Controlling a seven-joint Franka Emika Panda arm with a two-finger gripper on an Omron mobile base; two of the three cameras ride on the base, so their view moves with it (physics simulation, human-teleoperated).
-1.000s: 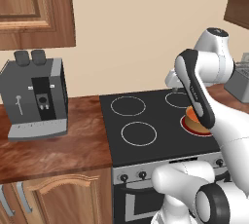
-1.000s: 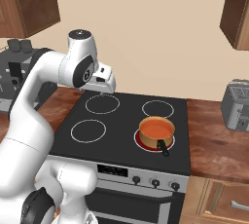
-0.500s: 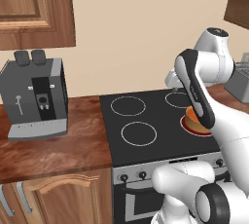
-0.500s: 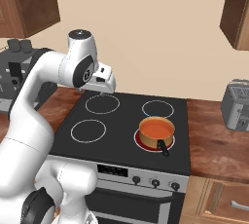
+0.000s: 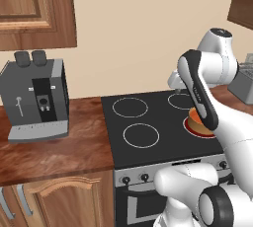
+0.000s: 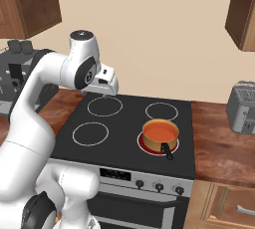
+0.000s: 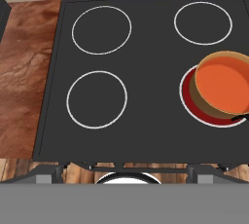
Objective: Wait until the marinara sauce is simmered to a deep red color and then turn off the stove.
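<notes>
Saucepan (image 6: 160, 134) with marinara sauce (image 7: 223, 82) on front right burner of stove (image 6: 124, 138). Coffee machine (image 5: 35, 100) on desk (image 5: 49, 147) left of stove; toaster (image 6: 243, 106) on desk to its right. Tool (image 6: 105, 94) above back left burner.

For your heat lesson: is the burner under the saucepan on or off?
On. The burner under the saucepan glows red, while the other rings on the stove stay dark.

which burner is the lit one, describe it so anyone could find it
Start at the black stove set between the wooden counters. The lit burner is at the front right, under the small copper saucepan of orange-red sauce. It glows red, while the other three are plain white rings with nothing on them.
</notes>
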